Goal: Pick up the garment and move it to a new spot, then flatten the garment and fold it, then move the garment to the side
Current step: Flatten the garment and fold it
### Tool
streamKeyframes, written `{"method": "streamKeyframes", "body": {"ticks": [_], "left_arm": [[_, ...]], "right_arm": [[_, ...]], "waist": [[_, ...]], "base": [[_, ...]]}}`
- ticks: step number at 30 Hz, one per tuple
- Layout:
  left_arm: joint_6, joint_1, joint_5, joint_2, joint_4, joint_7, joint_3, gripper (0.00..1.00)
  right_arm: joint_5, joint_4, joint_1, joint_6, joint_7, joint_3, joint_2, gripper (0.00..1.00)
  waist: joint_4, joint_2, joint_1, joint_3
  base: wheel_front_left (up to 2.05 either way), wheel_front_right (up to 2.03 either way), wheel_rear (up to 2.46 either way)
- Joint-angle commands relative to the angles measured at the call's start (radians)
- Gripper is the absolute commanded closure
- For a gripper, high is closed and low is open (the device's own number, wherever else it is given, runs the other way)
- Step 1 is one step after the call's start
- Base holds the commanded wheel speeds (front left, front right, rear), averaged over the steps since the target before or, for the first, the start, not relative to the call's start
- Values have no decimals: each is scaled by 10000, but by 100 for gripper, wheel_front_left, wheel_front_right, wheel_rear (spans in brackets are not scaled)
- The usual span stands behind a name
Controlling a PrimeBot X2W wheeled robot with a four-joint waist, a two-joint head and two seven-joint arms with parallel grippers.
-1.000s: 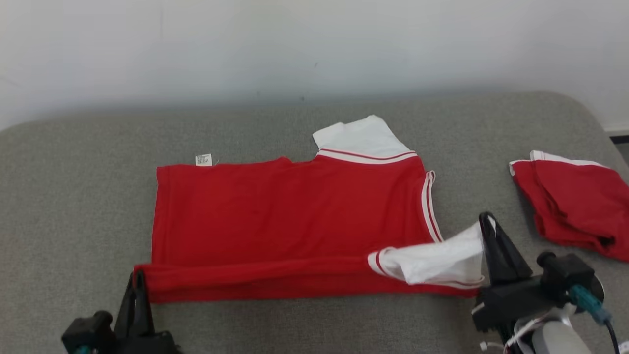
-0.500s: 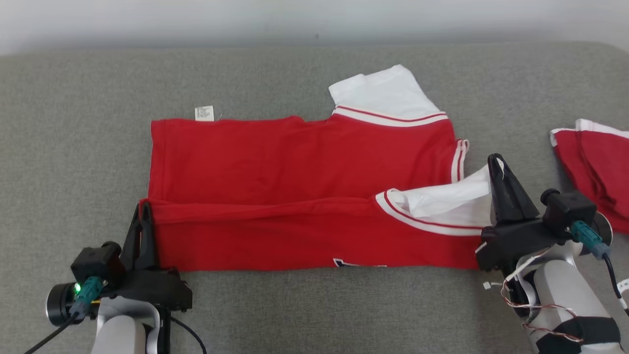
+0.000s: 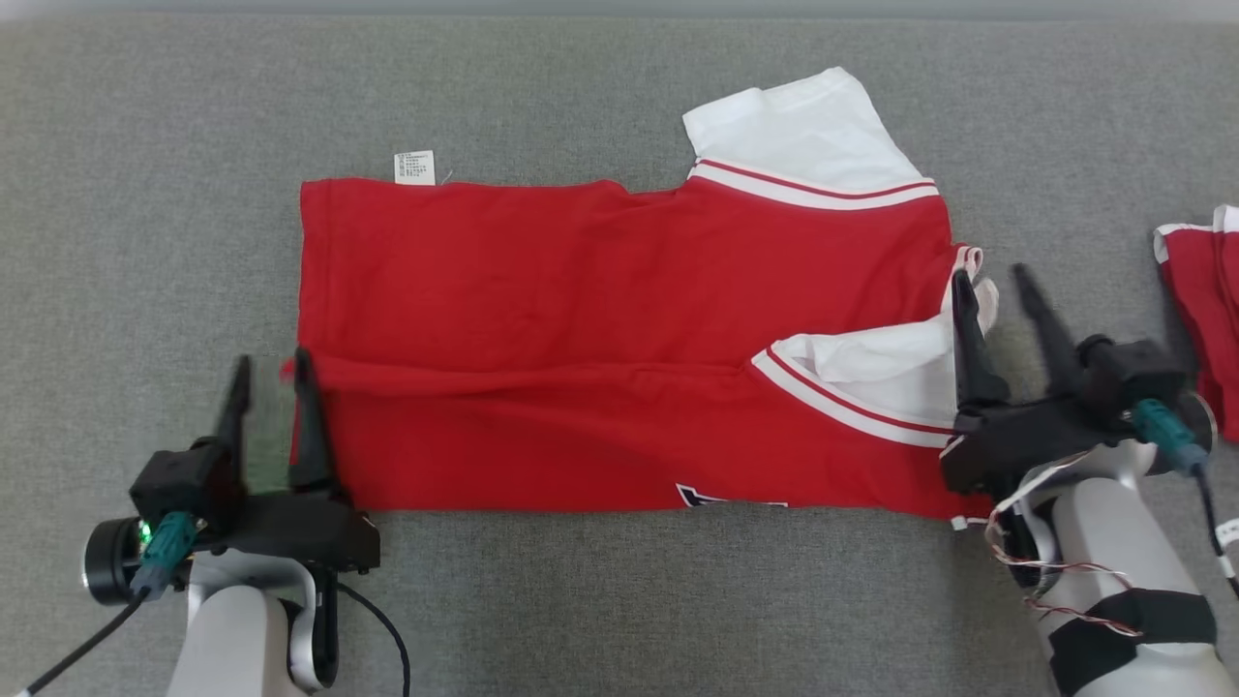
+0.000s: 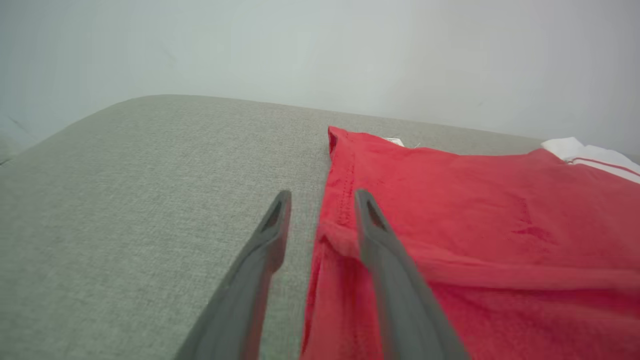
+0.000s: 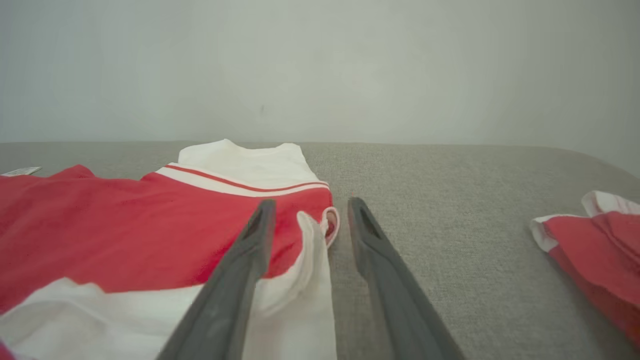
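Observation:
The garment (image 3: 581,290) is a red shirt with white, red-striped sleeves, lying flat on the grey padded surface with its near edge folded over itself. My left gripper (image 3: 271,360) stands open at the fold's left end; in the left wrist view the left gripper (image 4: 323,194) has the garment's (image 4: 475,200) red hem between its spread fingers, untouched by the left finger. My right gripper (image 3: 990,274) is open at the right end. In the right wrist view the right gripper (image 5: 311,201) straddles a loose white sleeve corner (image 5: 312,240) of the garment (image 5: 125,225).
A second red and white garment (image 3: 1205,319) lies bunched at the right edge, also in the right wrist view as the second garment (image 5: 595,245). A white care label (image 3: 413,166) sticks out at the shirt's far left corner. Grey padded surface (image 3: 619,600) surrounds everything; a pale wall (image 5: 320,65) stands behind.
Both grippers carried the folded edge farther over the shirt, then opened and let go of it. The head camera has tilted down, shifting the whole picture.

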Motion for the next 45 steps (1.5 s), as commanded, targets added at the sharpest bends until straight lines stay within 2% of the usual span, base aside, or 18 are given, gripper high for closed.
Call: {"method": "streamKeyframes", "body": {"ticks": [1,5,11,23,32,36,40,43,45], "left_arm": [[82,227,-1,27,-179,-30,14,0],[287,769,-16,28,-766,-30,-52,0],[617,1806,-392,24,-1180,-30,-19,0],[784,2580,-654,27,-1126,-30,-342,0],[754,2710,-624,22,-1102,-30,-340,0],[759,2790,-655,23,-1116,-30,-379,0],[745,2808,-666,23,-1100,-30,-420,0],[735,2783,-666,25,-1080,-30,-450,0],[739,2746,-661,23,-1064,-30,-463,0]], "right_arm": [[-49,-192,187,-25,-5,-166,19,0],[30,-886,883,-25,-5,-686,243,0],[228,-1512,2156,-25,-5,-640,490,0],[305,-1092,3300,-26,-5,-774,869,0],[410,-1023,3526,-26,-5,-287,951,0],[567,-904,3546,-26,-5,-126,918,25],[693,-804,3531,-26,-5,-181,908,28],[736,-679,3451,-26,-5,-139,885,38],[756,-589,3371,-26,-5,-132,861,36]], "waist": [[-26,-3,-2,-72],[-91,-3,-2,-263],[-268,-3,-2,-664],[-383,-3,-2,-1069],[-331,-3,-2,-1260],[-344,-3,-2,-1306],[-342,-3,-2,-1328],[-336,-3,-2,-1334],[-321,-3,-2,-1327]], "base": [[0,0,0],[0,0,0],[0,0,0],[0,0,0],[0,0,0],[0,0,0],[0,0,0],[0,0,0],[0,0,0]]}}
